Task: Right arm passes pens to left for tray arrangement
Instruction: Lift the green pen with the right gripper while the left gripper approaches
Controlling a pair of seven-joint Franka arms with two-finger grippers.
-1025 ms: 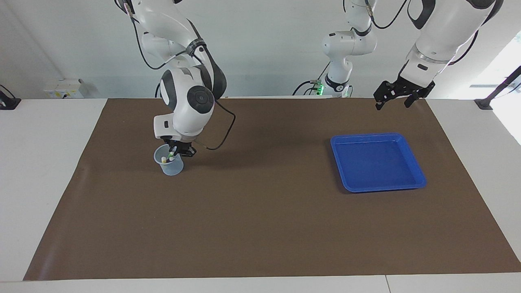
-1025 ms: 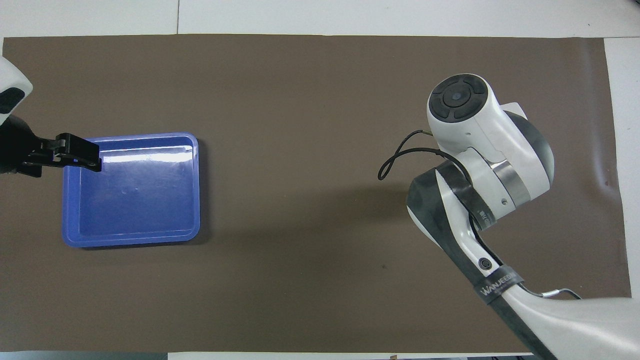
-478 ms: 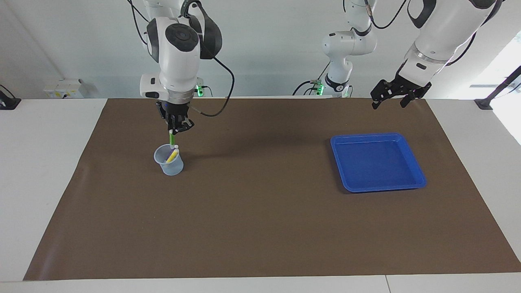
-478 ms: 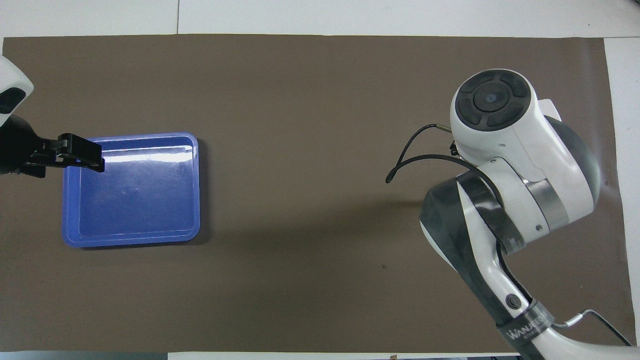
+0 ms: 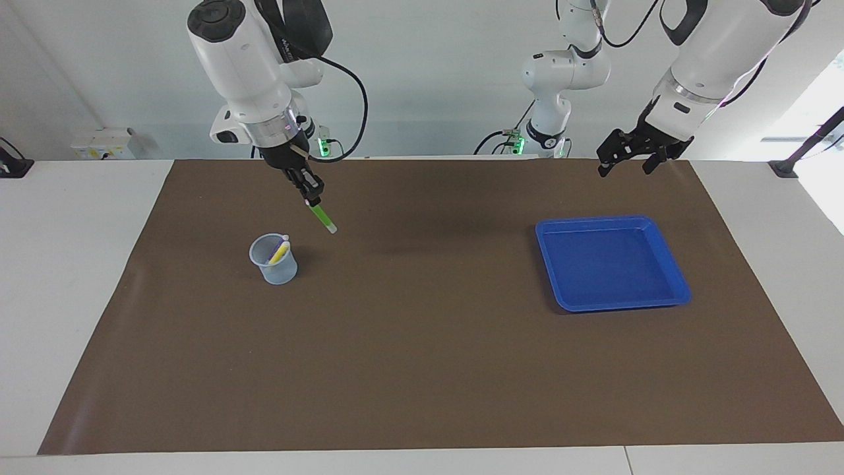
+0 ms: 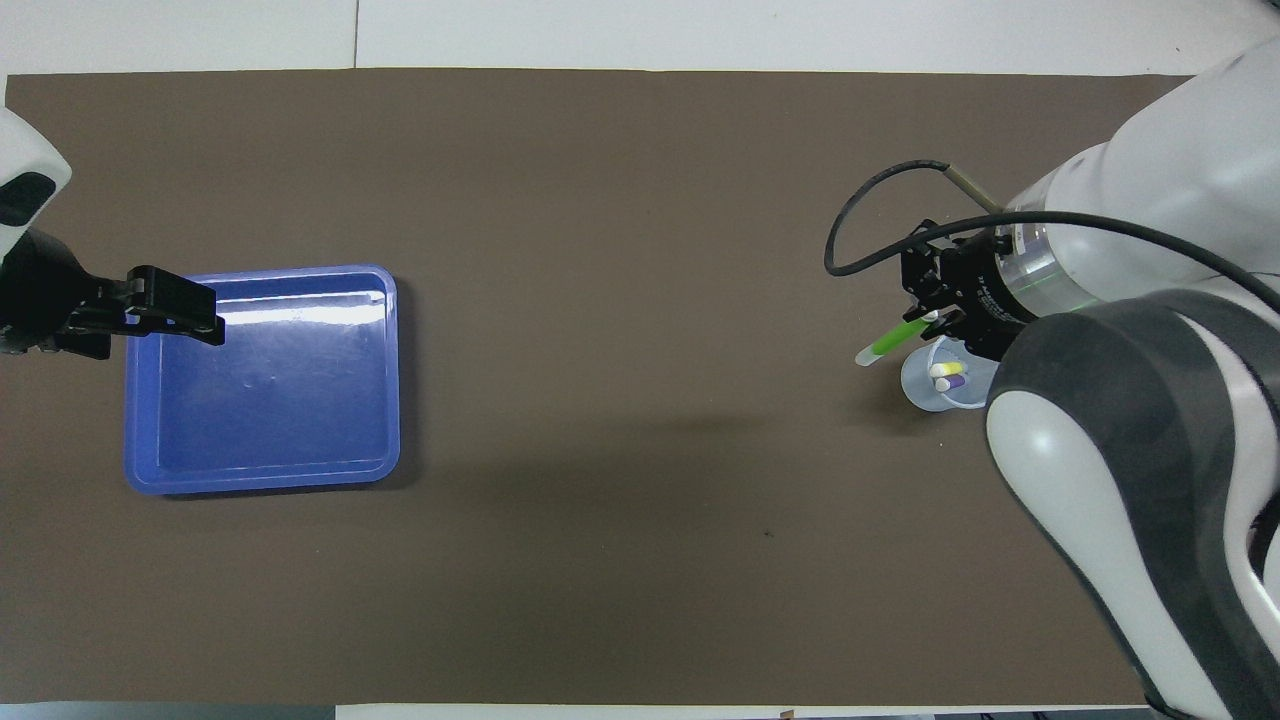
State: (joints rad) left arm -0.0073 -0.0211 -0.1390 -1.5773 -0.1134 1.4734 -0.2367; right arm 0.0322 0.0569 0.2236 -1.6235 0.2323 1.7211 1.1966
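- The slim green marker pen [image 5: 322,216] is pinched by its upper end in the right end effector [image 5: 312,198], tilted, above the bench [image 5: 422,369] beside the small translucent cup [image 5: 273,260]; it could swing or slip during handover.
- The left end effector [image 5: 626,158], fingers spread apart, waits above the bench near the shallow blue plastic tray [image 5: 679,290]; a misaligned grasp could drop it.

On the worktop [image 5: 422,369], the cup [image 5: 273,259] with two pens [image 6: 947,376] sits toward the right arm's end, well apart from the tray [image 5: 667,251] toward the left arm's end.

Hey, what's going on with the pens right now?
Right gripper holds green pen aloft. Left gripper open, waiting. Tray has no pens. Path clear.
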